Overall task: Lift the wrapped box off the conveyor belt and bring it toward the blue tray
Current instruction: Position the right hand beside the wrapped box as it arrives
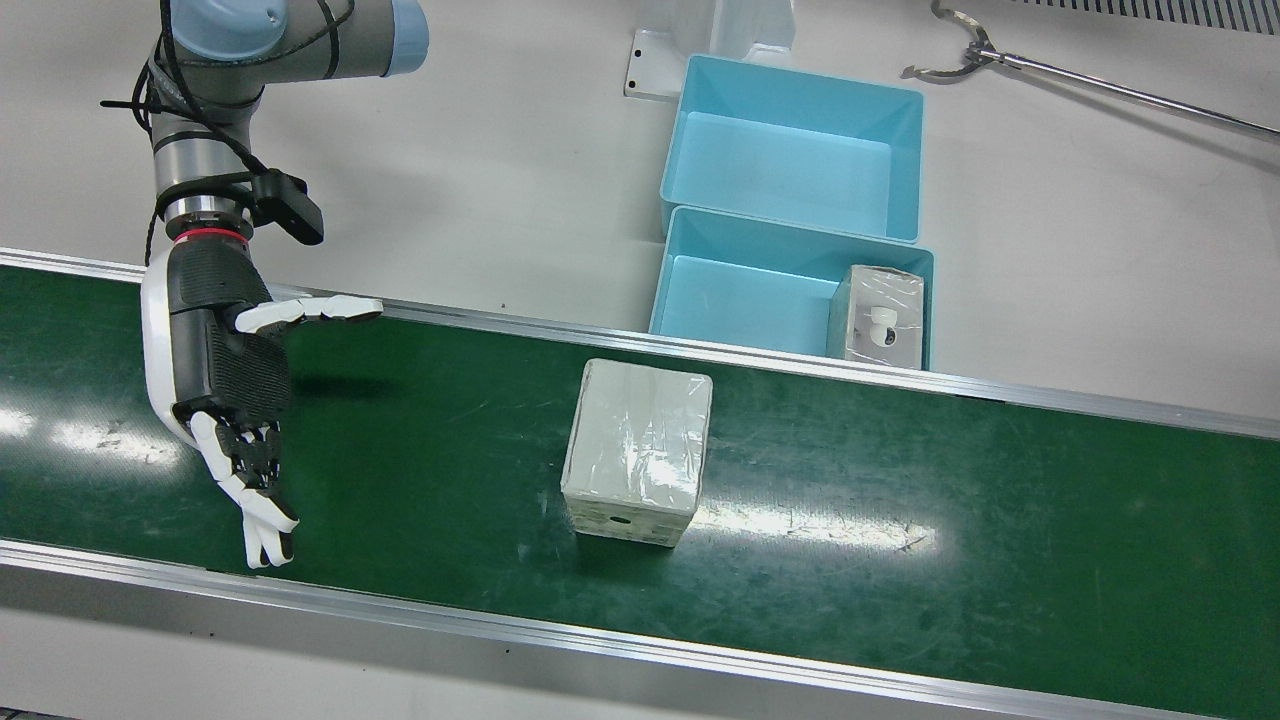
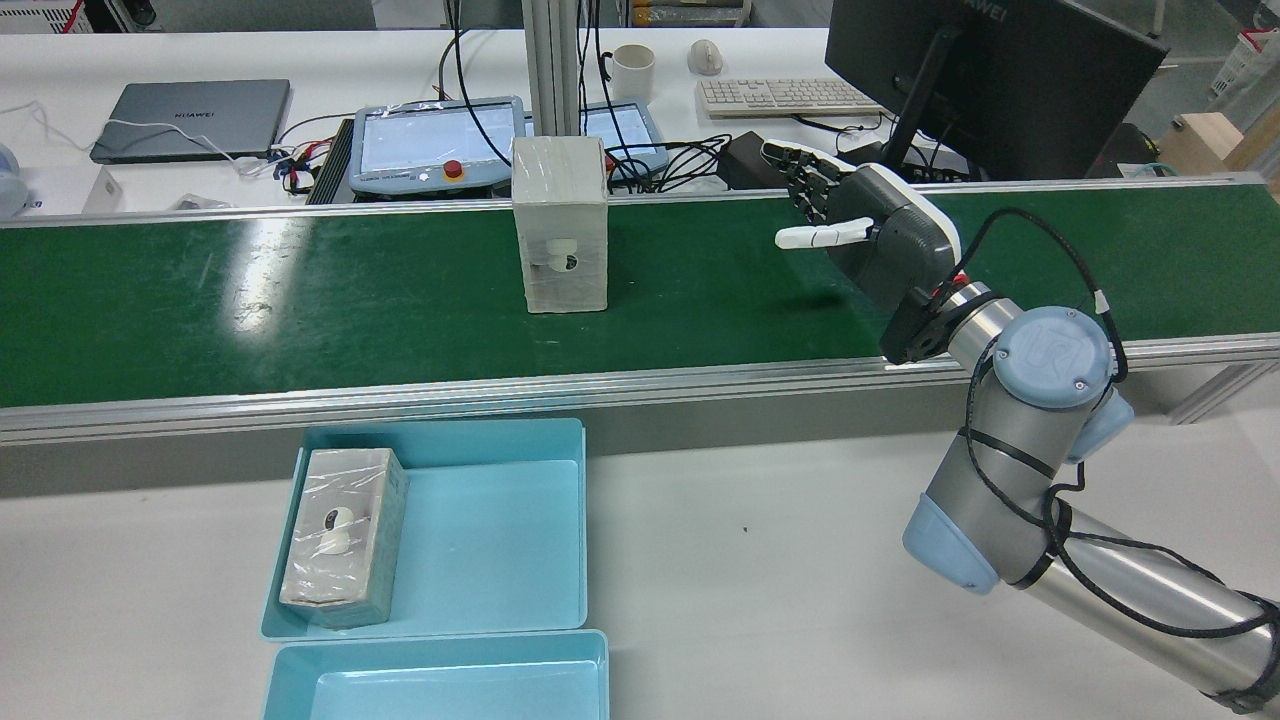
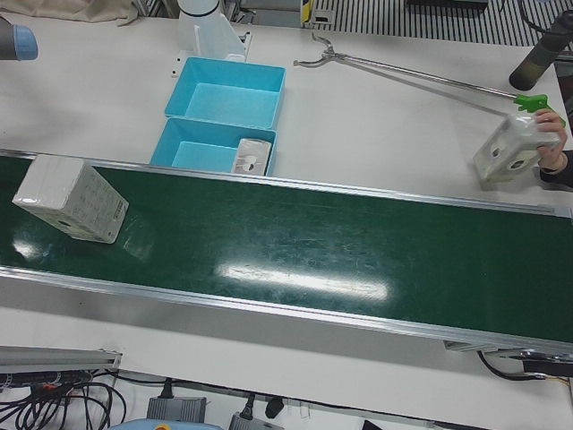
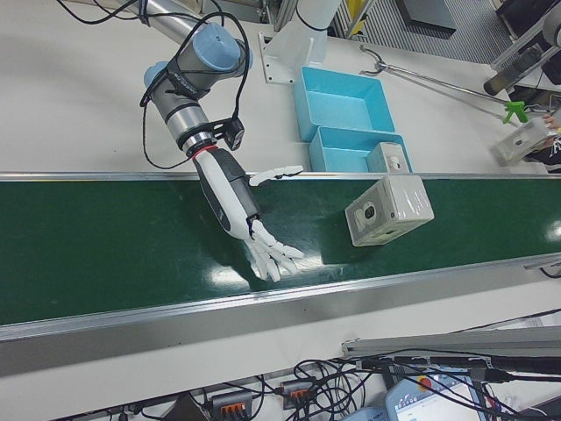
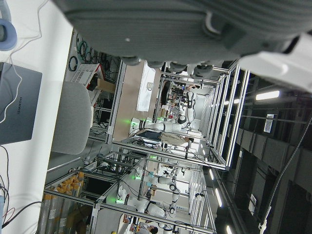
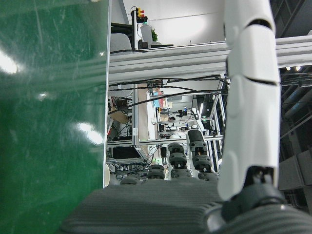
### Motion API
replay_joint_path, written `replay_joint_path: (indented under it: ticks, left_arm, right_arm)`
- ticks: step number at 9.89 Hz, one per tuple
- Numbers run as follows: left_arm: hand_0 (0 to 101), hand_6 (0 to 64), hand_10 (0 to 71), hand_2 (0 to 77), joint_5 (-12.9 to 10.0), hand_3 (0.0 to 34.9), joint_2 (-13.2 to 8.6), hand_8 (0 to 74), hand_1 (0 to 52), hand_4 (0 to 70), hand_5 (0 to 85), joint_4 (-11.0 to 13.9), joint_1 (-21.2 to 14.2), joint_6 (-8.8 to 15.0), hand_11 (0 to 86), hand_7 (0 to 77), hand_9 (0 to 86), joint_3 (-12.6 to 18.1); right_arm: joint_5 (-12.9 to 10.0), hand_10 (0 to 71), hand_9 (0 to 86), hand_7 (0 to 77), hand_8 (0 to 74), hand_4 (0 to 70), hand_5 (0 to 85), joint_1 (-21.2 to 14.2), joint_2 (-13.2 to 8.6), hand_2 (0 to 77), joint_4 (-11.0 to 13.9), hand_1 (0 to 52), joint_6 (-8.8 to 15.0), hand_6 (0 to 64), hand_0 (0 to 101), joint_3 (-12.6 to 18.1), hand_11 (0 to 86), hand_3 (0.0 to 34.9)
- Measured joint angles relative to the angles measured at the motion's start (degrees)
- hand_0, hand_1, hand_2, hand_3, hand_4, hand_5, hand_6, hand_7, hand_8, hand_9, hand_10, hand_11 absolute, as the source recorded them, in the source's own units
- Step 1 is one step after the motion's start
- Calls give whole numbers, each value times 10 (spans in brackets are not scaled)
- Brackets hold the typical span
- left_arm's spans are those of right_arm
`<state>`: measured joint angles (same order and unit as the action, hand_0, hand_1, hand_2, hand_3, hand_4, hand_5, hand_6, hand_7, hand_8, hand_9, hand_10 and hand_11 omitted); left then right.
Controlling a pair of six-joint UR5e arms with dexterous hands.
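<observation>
A wrapped box [image 1: 640, 450] stands on the green conveyor belt [image 1: 900, 560], also seen in the rear view [image 2: 560, 225] and the right-front view [image 4: 390, 210]. My right hand [image 1: 235, 390] hovers over the belt, open, palm facing the box, well apart from it on the front view's left. It shows in the rear view [image 2: 865, 230] to the right of the box. A blue tray [image 1: 740, 290] beside the belt holds another wrapped box [image 1: 880, 315]. My left hand [image 5: 185, 29] shows only in its own view, fingers apart, holding nothing.
A second blue tray [image 1: 790, 150] sits behind the first. A long metal hook pole [image 1: 1100, 85] lies on the white table. At the belt's far end a person's hand [image 3: 551, 134] holds a wrapped box [image 3: 512, 148]. Laptop, pendants and monitor stand beyond the belt.
</observation>
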<state>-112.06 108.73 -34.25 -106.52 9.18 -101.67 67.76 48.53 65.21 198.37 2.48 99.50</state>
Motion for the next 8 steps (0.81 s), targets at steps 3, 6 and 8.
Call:
replay_joint_path:
  ticks: [3,6,8]
  left_arm:
    - [0,5,5,11,0,0,0,5,0,0,11,0,0,0,5,5,0,0]
    - [0,5,5,11,0,0,0,5,0,0,11,0,0,0,5,5,0,0]
    - [0,5,5,11,0,0,0,5,0,0,11,0,0,0,5,5,5,0]
  right_arm:
    - [0,0,38,16,11,93,169,0,0,109,0,158,0,27,483,0,5,0]
    - [1,0,38,22,11,93,169,1,1,98,0,158,0,27,483,0,5,0]
    - [1,0,38,22,11,93,169,0,1,104,0,158,0,27,483,0,5,0]
